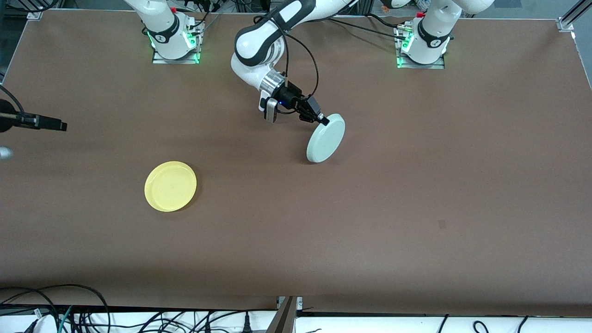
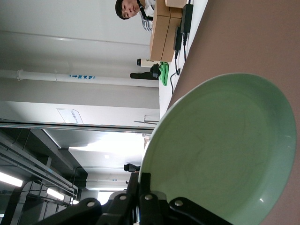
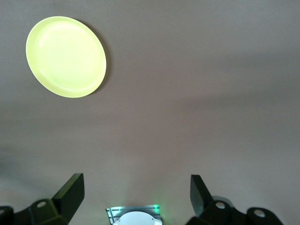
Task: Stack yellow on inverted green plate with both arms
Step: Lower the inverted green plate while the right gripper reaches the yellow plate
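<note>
The left arm (image 1: 277, 27) comes from its base at the table's top edge, sweeps low toward mid-table, then bends at the elbow so its wrist points nearly level toward the left arm's end. The left gripper (image 1: 323, 120) is pressed together on the rim of the round, shallow, pale mint-green plastic plate (image 1: 326, 138), pinching it at its upper edge. That plate stands steeply tilted, nearly on edge, its lower edge down at the brown table (image 1: 416, 185) (whether touching or just off it, can't tell). Its smooth flat underside faces the front camera. In the left wrist view the green plate (image 2: 225, 150) shows its hollow inner face, with the black fingers (image 2: 150, 199) clamped on the rim.

The round, shallow, bright yellow plastic plate (image 1: 170, 186) lies flat, rim up, on the table toward the right arm's end, nearer the front camera than the green plate and well apart from it. Nothing touches it.

The right arm (image 1: 159, 21) is moving; only its base, lowest link and gripper end show in the front view. The right gripper (image 3: 137, 190) (seen at the front view's left edge too) has its two black fingers (image 3: 70, 190) spread wide, holding nothing, high above bare table. The yellow plate (image 3: 66, 56) lies off to one side of it.
</note>
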Robot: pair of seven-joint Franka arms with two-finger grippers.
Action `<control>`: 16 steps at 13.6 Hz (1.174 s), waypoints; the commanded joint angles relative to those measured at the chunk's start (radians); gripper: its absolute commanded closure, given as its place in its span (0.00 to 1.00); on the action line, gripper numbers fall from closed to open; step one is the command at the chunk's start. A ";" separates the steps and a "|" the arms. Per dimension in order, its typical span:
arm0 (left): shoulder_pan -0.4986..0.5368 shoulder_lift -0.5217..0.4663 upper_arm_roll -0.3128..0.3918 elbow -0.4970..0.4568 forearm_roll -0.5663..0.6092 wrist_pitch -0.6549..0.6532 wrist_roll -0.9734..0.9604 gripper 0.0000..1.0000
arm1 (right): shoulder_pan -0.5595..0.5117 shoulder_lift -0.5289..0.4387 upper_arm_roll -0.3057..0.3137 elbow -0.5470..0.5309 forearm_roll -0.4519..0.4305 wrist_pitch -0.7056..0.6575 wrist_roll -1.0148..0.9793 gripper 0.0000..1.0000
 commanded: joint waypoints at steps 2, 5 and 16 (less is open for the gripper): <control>-0.025 0.076 0.037 0.056 0.016 -0.026 0.003 1.00 | -0.013 0.073 0.011 -0.003 0.025 0.056 -0.018 0.00; -0.025 0.080 0.037 0.083 0.015 -0.020 0.002 0.86 | -0.011 0.104 0.017 -0.067 0.025 0.157 -0.018 0.00; 0.013 0.053 0.017 0.246 -0.390 0.308 -0.231 0.00 | -0.011 0.133 0.031 -0.368 0.132 0.602 -0.018 0.00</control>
